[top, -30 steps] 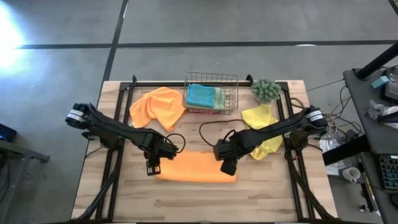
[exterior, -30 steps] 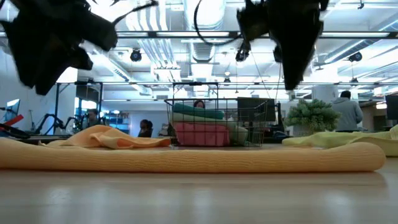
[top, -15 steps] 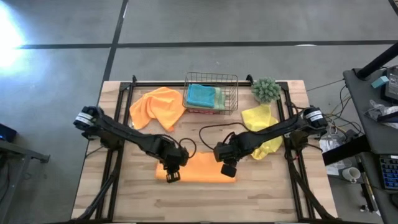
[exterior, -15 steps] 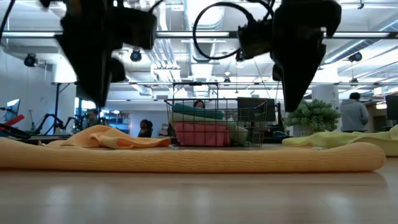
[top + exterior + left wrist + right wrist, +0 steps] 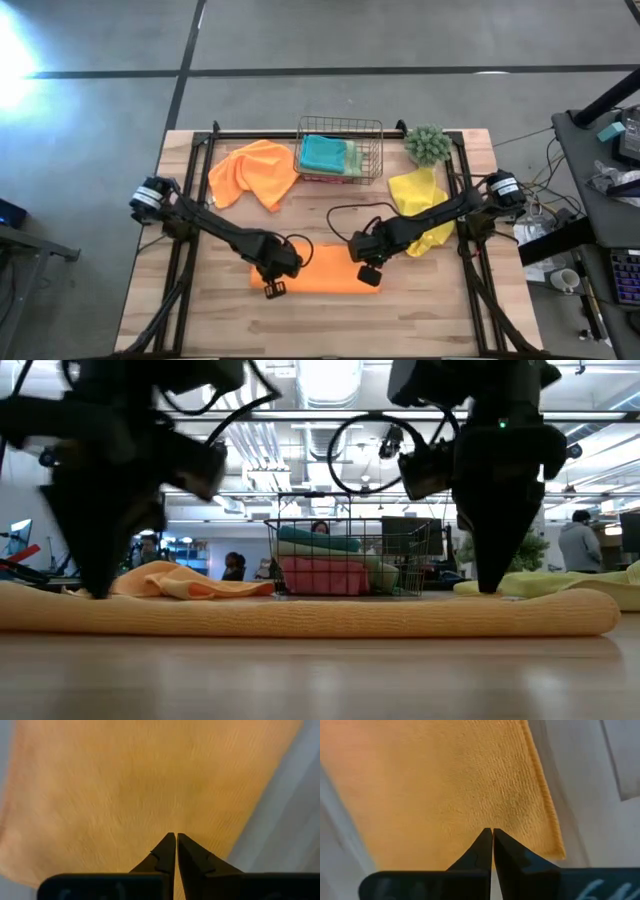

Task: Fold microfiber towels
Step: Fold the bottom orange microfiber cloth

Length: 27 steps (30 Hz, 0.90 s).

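An orange microfiber towel (image 5: 318,270), folded into a long strip, lies flat on the table near its front edge. My left gripper (image 5: 272,287) stands shut at the strip's left end. My right gripper (image 5: 368,274) stands shut at its right end. Both point down, and in the low view the left gripper (image 5: 95,590) and the right gripper (image 5: 490,588) reach the towel's top (image 5: 320,615). A second orange towel (image 5: 255,172) lies crumpled at the back left. A yellow towel (image 5: 420,205) lies at the right, partly under my right arm. My left gripper touches the orange towel's top near its left end (image 5: 165,815) with shut fingertips, coming from above and pointing down. No cloth shows between the fingers. The towel lies flat on the table. My right gripper touches the towel's top close to its right end (image 5: 485,810) with shut fingertips, from above, slanting slightly. No cloth shows between the fingers. The towel's edge (image 5: 542,805) lies flat beside them.
A copper wire basket (image 5: 340,150) at the back centre holds folded teal, green and pink towels. A small green plant (image 5: 428,143) stands to its right. Bare wood (image 5: 320,320) lies in front of the strip.
Both grippers have come down onto the orange strip and shut from open. My left gripper has also moved toward the table's right and near edges, to the strip's left end. My right gripper has sunk almost straight down. The towel has stayed in place.
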Motion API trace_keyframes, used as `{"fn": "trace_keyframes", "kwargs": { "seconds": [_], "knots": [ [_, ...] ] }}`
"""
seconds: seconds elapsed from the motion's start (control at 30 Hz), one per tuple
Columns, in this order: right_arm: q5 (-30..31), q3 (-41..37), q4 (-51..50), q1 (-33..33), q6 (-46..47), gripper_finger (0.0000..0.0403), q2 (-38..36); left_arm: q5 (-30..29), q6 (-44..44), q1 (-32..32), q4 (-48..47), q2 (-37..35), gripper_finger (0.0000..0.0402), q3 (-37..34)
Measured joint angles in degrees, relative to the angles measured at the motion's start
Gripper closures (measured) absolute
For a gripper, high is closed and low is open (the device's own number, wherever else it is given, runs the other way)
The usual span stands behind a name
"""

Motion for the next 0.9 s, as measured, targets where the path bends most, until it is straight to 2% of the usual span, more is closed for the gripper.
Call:
{"fn": "trace_keyframes", "kwargs": {
  "seconds": [0.2,0.4,0.57,0.67,0.77,0.9],
  "knots": [
    [-1.8,-4.5,5.52,0.0,3.7,0.0394,0.0,1.23,0.5,-0.1,0.07,0.02,0.0398,-4.37],
    [-3.11,-6.21,8.97,3.41,13.58,0.0394,-0.11,0.68,2.65,3.34,0.78,-0.31,0.0398,-6.56],
    [-3.24,-6.21,18.1,8.34,23.12,0.0394,0.0,-3.91,7.35,7.69,0.53,-0.24,0.0398,-5.93],
    [-0.98,-6.34,25.24,11.23,29.19,0.0394,1.07,-8.57,9.3,10.72,0.68,-0.09,0.0398,-5.09],
    [-0.2,-5.73,28.13,13.46,33.45,0.0394,4.6,-10.82,12.38,13.8,1.35,0.12,0.0398,-4.11],
    [0.1,-0.82,29.33,15.54,34.74,0.0394,10.01,-12.1,15.85,16.92,2.43,0.13,0.0398,-2.97]
  ]
}}
